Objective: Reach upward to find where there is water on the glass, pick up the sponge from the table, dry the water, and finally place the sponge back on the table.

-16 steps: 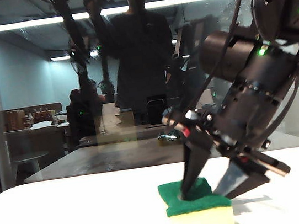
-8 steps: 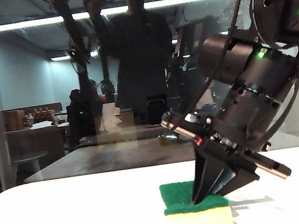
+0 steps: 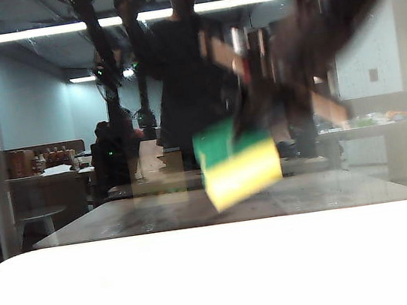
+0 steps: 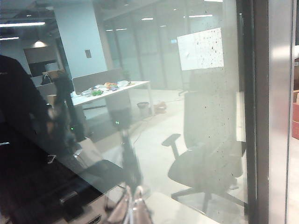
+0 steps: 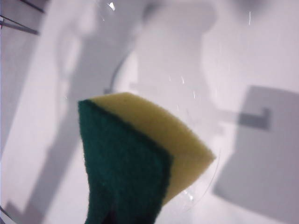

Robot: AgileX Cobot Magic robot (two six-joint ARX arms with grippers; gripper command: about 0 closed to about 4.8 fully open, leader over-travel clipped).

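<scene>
Step in hand: the pick-up is done and the carry to the glass (image 3: 51,143) is under way; drying has not yet begun.

Sponge (image 3: 239,164): off the surface (image 3: 132,291), hanging tilted in mid-air at the middle of the exterior view, green scouring side uppermost and yellow foam below, all of it smeared with motion.

Right hand (image 3: 251,104): a dark blur in the upper right of the exterior view, just above the sponge, clamped narrow on it. In its own wrist view the sponge (image 5: 140,154) fills the lower middle, green face forward, with the white surface behind it.

Left hand: fingertips visible at the bottom middle of its own wrist view; its camera looks at the pane, and its fingers are shut on nothing.

Water (image 4: 210,112): fine whitish specks scattered over the pane in the right half of the left wrist view, beside the grey frame strip (image 4: 275,112).

Surface: bright white and bare along the bottom of the exterior view.

Next move, as I judge it: bring the sponge up to the speckled patch, press a flat face against the pane and wipe across it.

Watch for: the sponge slipping in a tilted grip once it drags on the glass.
</scene>
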